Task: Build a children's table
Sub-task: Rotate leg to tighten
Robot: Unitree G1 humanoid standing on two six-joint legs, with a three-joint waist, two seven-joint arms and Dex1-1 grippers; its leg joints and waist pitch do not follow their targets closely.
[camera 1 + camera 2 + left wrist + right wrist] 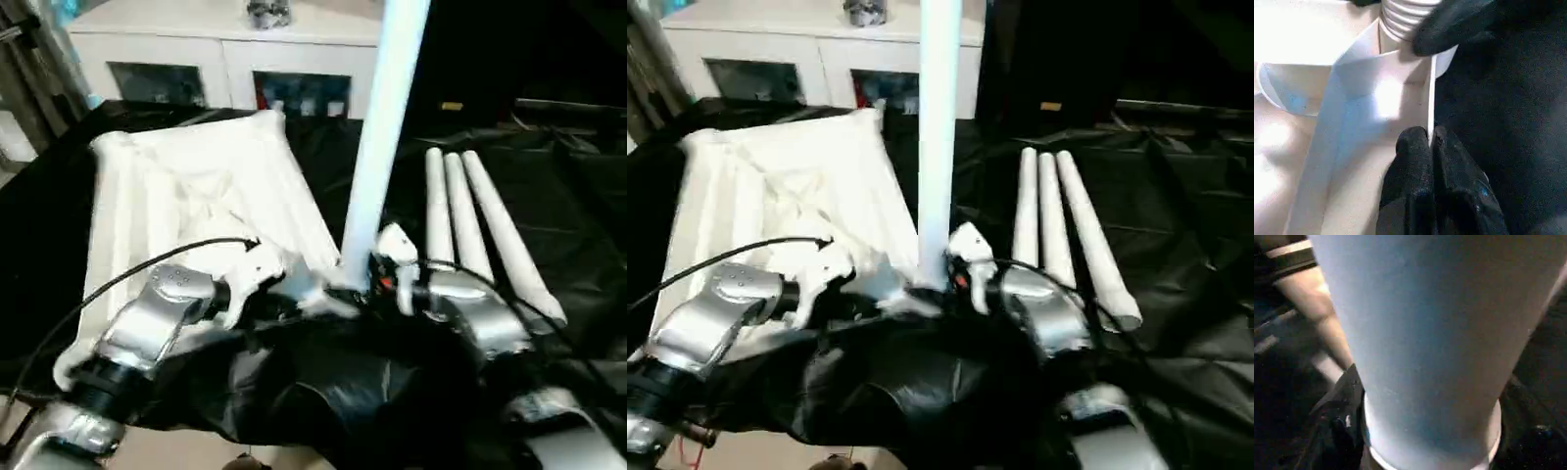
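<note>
The children's table top (pixel 196 186) lies upside down on the black cloth, ribbed underside up. One white leg (pixel 387 127) stands upright in its near right corner socket; its threaded end (pixel 1400 14) shows in the left wrist view. My left gripper (pixel 1430 142) is shut on the thin rim wall (pixel 1431 98) of the top, close to that corner. My right gripper (pixel 377 279) sits around the base of the upright leg (pixel 1430 333), which passes through it. Three more legs (pixel 460 225) lie side by side on the cloth to the right.
The black-draped work table (pixel 558 196) carries everything, and its cloth bunches up at the near edge in front of my arms. A white cabinet (pixel 225 49) with glass doors stands behind the table. A black cable (pixel 147 264) arcs over my left forearm.
</note>
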